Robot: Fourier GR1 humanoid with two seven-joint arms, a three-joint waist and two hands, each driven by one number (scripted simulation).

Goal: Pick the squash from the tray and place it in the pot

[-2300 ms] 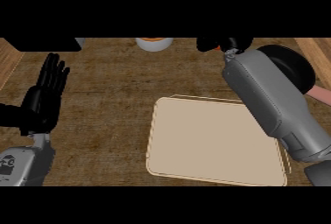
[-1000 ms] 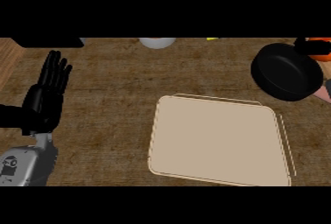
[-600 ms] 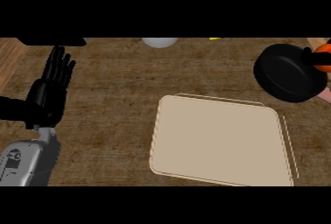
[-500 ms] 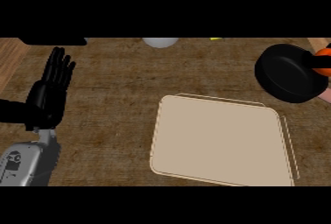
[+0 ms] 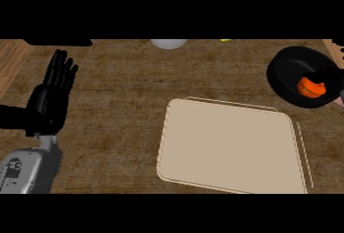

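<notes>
The orange squash [image 5: 308, 86] sits inside the black pot [image 5: 295, 68] at the right edge of the head view, toward the far side of the brown tabletop [image 5: 128, 82]. Only part of the squash shows: a dark shape crosses over it from the right, reaching in from the view's edge, and it is too dark and too cropped to tell whether this belongs to the right robot hand, so I cannot tell whether that robot hand is open, closed, or gripping the squash. A thin sliver of pale pink shows at the very right edge just below the pot. The pot stands apart from the beige tray [image 5: 228, 150], which lies nearer the robot, a rounded square with a raised rim, turned slightly askew on the tabletop. The pot is beyond the tray's far right corner. At the far edge of the tabletop, near the middle of the view, a white round object [image 5: 169, 43] is cut off by the frame, and a small yellow scrap [image 5: 225, 40] shows a little to its right. On the view's left side, well apart from the tray and the pot, the left robot hand [image 5: 51, 98] rests open, fingers straight and pointing up and away, holding nothing, above its grey forearm [image 5: 27, 168].
</notes>
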